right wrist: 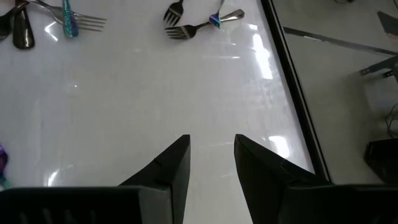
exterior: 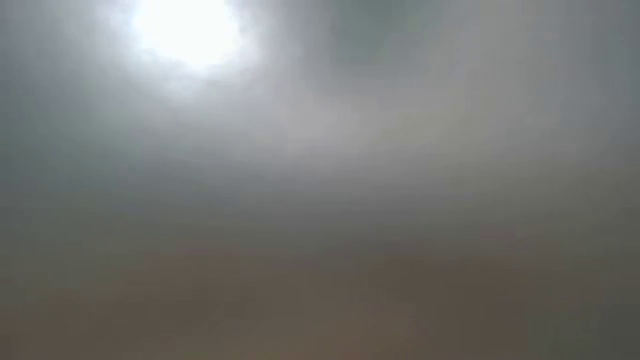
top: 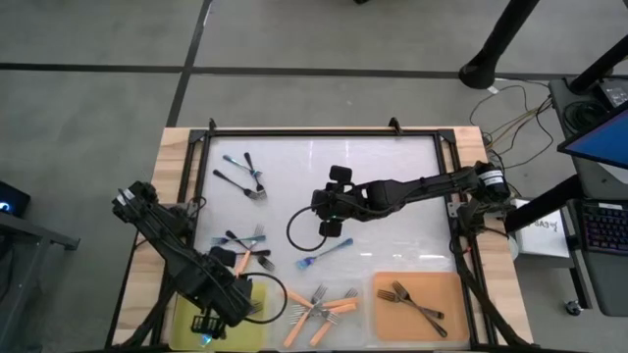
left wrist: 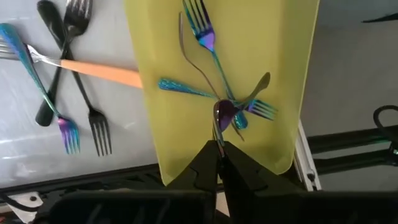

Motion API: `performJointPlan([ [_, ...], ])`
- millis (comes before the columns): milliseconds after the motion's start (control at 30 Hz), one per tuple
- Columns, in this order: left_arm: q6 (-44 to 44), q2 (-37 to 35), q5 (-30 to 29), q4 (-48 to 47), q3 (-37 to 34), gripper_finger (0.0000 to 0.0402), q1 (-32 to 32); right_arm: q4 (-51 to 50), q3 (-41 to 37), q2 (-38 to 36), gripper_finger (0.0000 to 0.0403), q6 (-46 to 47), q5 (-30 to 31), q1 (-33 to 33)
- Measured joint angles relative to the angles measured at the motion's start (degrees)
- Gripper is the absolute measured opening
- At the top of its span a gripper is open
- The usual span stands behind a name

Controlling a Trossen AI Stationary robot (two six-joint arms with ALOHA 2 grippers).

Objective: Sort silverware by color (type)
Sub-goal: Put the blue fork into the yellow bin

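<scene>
I see my left gripper point(left wrist: 219, 149) over the yellow tray point(left wrist: 286, 74) at the table's front left, jaws pinched shut on the tine end of a blue-teal fork point(left wrist: 225, 118), whose long axis runs straight out from the fingertips. Two more blue-teal forks point(left wrist: 205, 37) lie crossed in that tray. My right gripper point(right wrist: 211, 152) hangs over the bare white table point(right wrist: 186, 93) mid-board, jaws partly open, holding nothing. The orange tray point(top: 392, 319) at front right holds two dark forks point(top: 417, 304). Orange-handled forks point(top: 319, 309) are heaped between the trays.
</scene>
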Motion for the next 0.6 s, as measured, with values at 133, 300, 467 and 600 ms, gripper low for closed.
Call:
performJointPlan([
  [133,0.0,-0.5,0.0,0.0,0.0,0.0,0.1,0.2,0.0,0.0,0.0116,0.1,0.0,-0.2],
  [300,-0.2,-1.8,0.1,0.0,-0.9,0.0,0.0,0.2,0.0,0.0,0.0116,0.2,0.0,-0.3],
  [467,0.4,-4.2,0.1,0.0,-6.2,0.0,1.2,0.3,0.0,0.0,0.0116,0.1,-0.1,-0.3],
  [600,1.1,-7.0,1.5,0.1,-12.7,0.0,2.4,0.4,0.0,0.0,0.0116,0.5,-0.1,-0.3],
])
